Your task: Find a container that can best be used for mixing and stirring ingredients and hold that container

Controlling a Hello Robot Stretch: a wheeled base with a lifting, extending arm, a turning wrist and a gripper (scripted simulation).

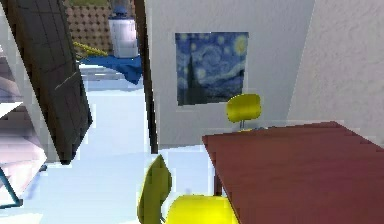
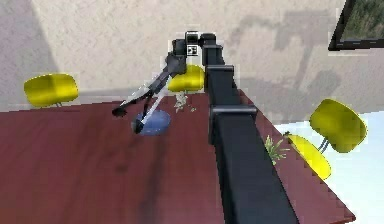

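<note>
Arm side view: the tool (image 2: pixel 132 117) slants across the desk (image 2: pixel 70 160). A small blue thing (image 2: pixel 156 123), perhaps the mixing container, lies on the desk just beside the fingertips, on the arm's side. The tool does not hold it.

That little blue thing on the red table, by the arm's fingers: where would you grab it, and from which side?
Probably at its upper edge, coming down from above. The blue thing looks low and rounded, like a small bowl, and rests on the table, so its sides offer little to hold. The gripper hangs close by; the rim is too small to make out.
</note>
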